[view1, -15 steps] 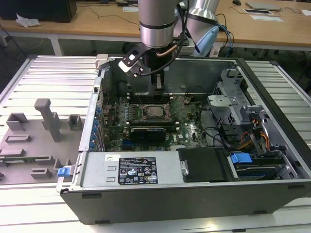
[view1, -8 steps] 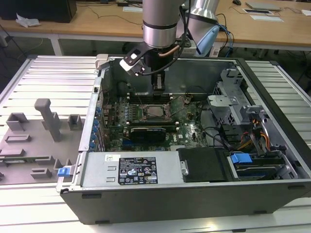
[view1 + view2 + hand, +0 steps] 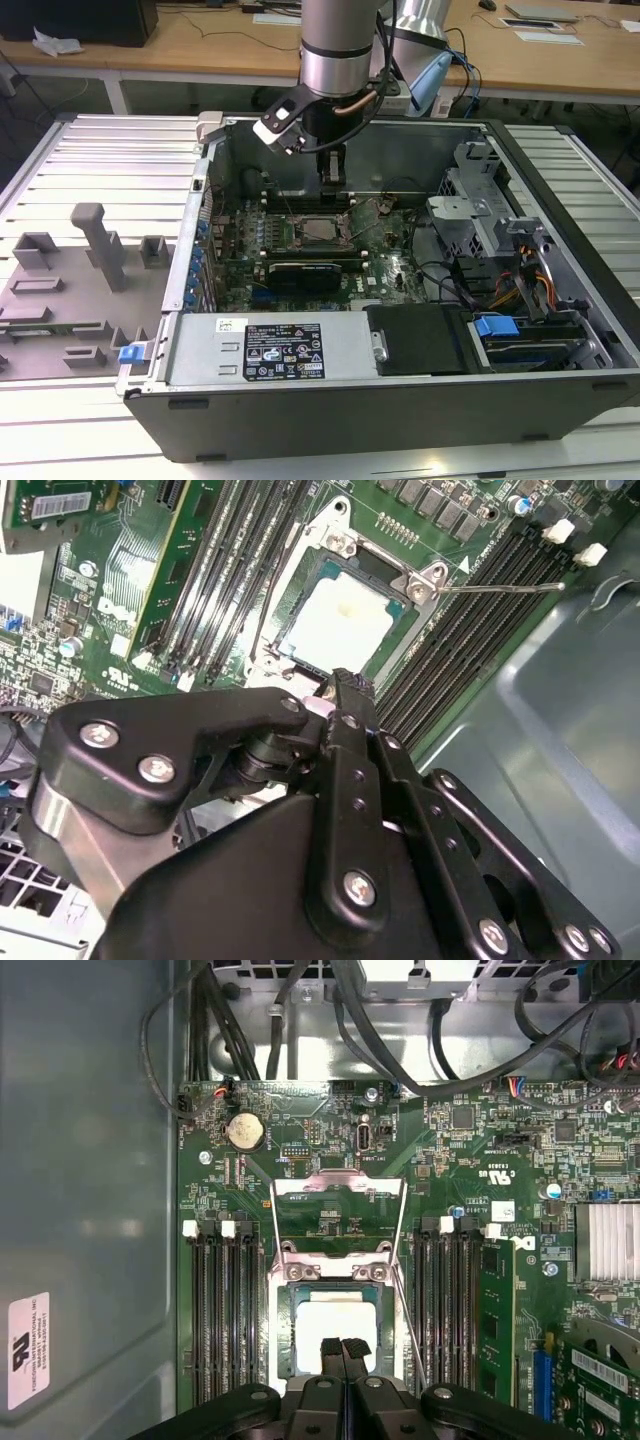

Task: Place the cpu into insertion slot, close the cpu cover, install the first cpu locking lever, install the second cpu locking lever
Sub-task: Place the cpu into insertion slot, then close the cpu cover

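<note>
The gripper [image 3: 344, 1345] was shut tight and held nothing. The cpu [image 3: 335, 1320] lay flat inside the insertion slot [image 3: 275, 1332]. In the exterior view the gripper hung at 12 o'clock from that slot. The cpu cover [image 3: 340, 1184] stood open. To close it well, I think a soft push on its frame, never on the chip, works best. The big computer case [image 3: 400, 420] held the board.

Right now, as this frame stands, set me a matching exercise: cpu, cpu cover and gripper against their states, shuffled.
Things:
1. cpu
2. cpu cover
3. gripper

States:
A. swung open, its window off the socket
B. shut, close above the chip
C. lying in the insertion slot

Pairs: 1-C, 2-A, 3-B
</note>
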### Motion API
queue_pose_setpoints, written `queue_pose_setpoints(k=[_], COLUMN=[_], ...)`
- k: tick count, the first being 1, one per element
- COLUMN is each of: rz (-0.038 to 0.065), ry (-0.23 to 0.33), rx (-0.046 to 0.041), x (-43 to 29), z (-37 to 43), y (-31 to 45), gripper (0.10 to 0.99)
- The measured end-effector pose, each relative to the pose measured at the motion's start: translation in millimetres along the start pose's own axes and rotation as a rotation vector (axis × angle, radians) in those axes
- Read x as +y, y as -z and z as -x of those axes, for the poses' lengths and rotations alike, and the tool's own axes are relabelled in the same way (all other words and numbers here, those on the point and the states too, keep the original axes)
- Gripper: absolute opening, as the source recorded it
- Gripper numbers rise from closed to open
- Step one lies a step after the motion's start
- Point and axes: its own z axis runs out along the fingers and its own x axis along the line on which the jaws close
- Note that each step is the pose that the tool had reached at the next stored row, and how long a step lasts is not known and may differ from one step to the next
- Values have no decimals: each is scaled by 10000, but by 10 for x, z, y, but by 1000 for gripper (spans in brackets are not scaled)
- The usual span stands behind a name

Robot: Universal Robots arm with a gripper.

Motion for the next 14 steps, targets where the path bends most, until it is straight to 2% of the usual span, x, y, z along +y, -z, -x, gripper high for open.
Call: queue_pose_setpoints(k=[6, 14], rz=[0, -1], ry=[0, -1], rx=[0, -2], x=[0, 46], z=[0, -1], y=[5, 3], gripper=[106, 106])
